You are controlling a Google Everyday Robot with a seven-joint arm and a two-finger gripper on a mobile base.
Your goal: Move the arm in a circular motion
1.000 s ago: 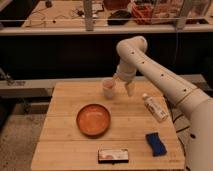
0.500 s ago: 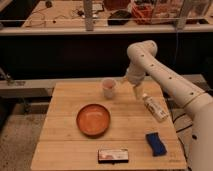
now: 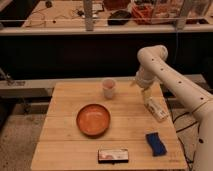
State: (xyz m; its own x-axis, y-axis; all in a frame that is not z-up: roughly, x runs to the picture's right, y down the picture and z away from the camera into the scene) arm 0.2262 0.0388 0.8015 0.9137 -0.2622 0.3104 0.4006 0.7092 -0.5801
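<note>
Since the earlier frames, your arm (image 3: pixel 172 80) has swung to the right, away from the cup (image 3: pixel 109 88) it was hanging beside and toward the table's right edge. Its elbow now sits high above the far right corner. The thick upper segment slopes down from there and leaves the view at the right, and the short lower segment drops toward the tabletop.

You will find the gripper (image 3: pixel 146 95) at the end of that lower segment, over the far right part of the table (image 3: pixel 60 130). It is above the far end of the white bottle (image 3: pixel 158 110), and it is open, but you cannot tell whether it touches the bottle.

The bottle lies on its side along the right edge, tilted a little. The cup stands upright near the middle of the far edge, well apart from the gripper. An orange bowl (image 3: pixel 93 120) sits at the centre of the table, slightly left. A blue sponge (image 3: pixel 156 144) lies near the front right corner. A flat dark box (image 3: pixel 113 155) with a pale label lies against the front edge, between the bowl and the sponge.
</note>
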